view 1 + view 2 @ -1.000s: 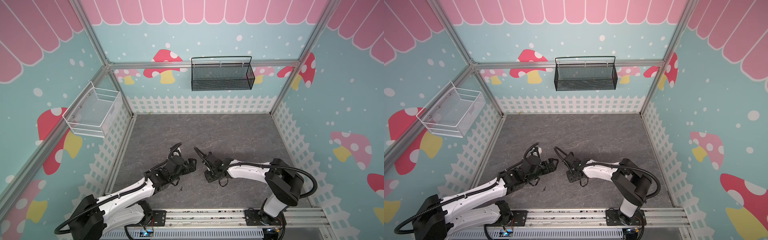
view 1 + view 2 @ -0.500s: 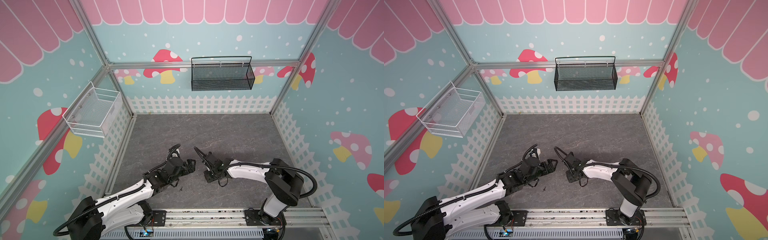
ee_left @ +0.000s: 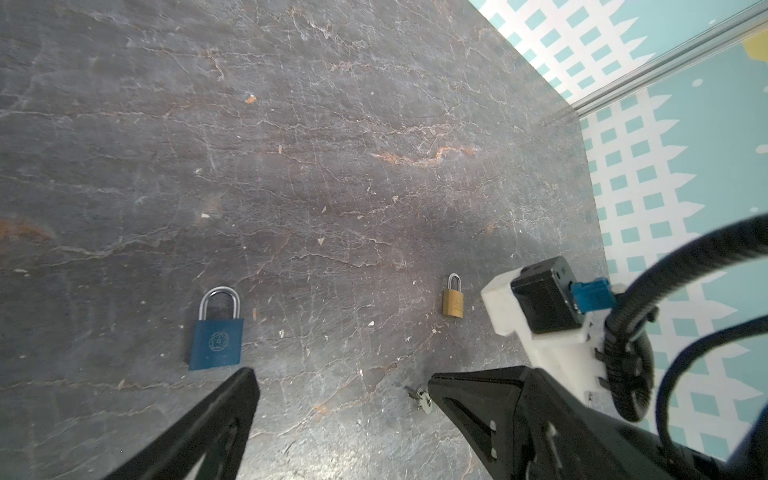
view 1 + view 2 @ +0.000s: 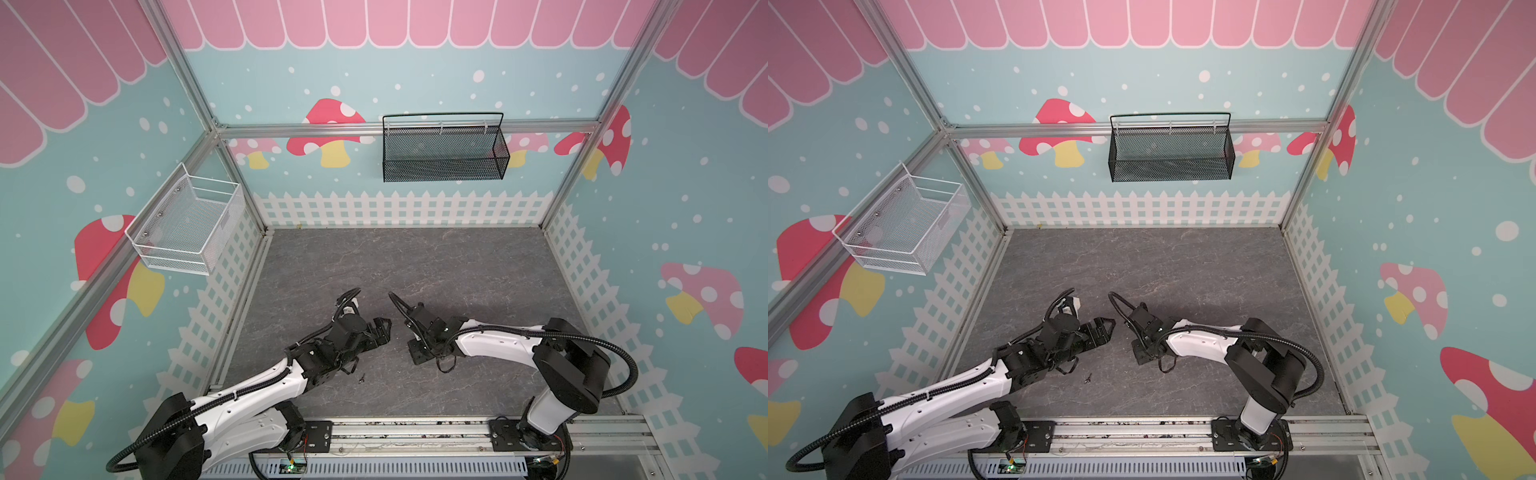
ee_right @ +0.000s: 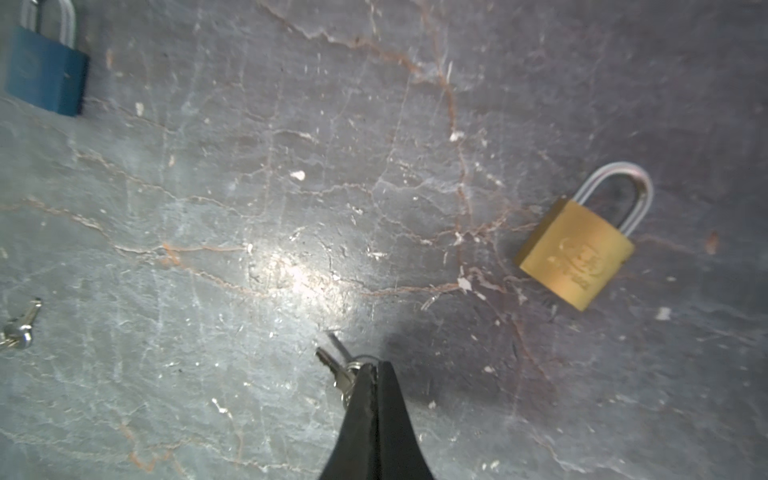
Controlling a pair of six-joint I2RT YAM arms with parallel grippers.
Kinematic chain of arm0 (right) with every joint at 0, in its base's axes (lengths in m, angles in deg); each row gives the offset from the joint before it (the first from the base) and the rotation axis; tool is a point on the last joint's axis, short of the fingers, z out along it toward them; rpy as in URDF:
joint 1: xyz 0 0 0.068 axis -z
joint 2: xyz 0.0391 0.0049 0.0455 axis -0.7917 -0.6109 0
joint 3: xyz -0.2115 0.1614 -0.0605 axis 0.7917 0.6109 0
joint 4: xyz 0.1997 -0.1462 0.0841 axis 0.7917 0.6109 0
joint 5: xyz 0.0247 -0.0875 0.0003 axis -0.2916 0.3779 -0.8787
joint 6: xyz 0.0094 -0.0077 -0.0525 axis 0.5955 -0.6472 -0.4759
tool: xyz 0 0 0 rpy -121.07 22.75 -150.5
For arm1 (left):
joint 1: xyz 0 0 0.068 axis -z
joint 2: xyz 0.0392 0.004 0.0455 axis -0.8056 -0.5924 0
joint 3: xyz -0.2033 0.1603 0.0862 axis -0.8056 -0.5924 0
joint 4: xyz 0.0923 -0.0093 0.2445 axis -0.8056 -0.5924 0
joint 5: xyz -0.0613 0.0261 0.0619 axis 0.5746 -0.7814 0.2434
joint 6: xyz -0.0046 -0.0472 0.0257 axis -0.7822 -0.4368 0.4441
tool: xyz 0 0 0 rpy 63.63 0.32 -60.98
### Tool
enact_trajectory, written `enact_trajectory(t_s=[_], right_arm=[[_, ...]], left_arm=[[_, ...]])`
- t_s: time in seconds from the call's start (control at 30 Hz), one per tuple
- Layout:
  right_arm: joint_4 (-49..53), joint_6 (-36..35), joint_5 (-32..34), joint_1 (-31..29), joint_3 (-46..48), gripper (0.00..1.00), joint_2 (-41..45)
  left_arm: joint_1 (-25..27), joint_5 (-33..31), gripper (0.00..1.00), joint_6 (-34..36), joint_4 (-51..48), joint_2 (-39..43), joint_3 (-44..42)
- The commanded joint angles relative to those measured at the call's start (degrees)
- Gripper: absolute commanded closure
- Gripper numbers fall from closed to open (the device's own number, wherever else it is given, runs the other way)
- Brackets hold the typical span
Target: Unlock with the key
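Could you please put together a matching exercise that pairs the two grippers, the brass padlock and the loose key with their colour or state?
Things:
1. left gripper
2. right gripper
3. brass padlock
4. loose key

States:
A. gold-coloured, flat on the floor, shackle shut
B. jaws shut on the held key
C. silver, lying free on the floor
D. jaws wide open, empty

Pairs: 1-D, 2-B, 3-A, 4-C.
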Motion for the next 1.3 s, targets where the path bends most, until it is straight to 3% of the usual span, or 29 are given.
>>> enact_trajectory(t_s=[0.0, 0.3, 0.5, 0.63, 1.27], right_arm=[[0.22, 0.08, 1.81, -0.45, 0.24, 1.00, 2.07], [-0.57, -0.61, 0.57, -0.35, 1.54, 1.00, 2.59], [-1.05, -0.94, -0.32, -0.32, 1.84, 0.80, 2.13], [-1.47, -1.30, -1.05, -0.39, 1.77, 0.75, 1.56], [-1.25, -1.64, 0.44, -1.73, 2.35, 0.72, -1.91]], left_arm=[[0.23, 0.94, 0.00, -3.63, 2.34, 0.66, -1.44], [0.23, 2.31, 0.00, -4.74, 3.84, -0.70, -1.71], [0.23, 1.94, 0.00, -4.47, 2.89, -0.20, -1.53], [0.23, 1.67, 0.00, -4.47, 2.87, -0.08, -1.70], [0.24, 1.65, 0.00, -4.74, 2.85, -0.69, -2.05]])
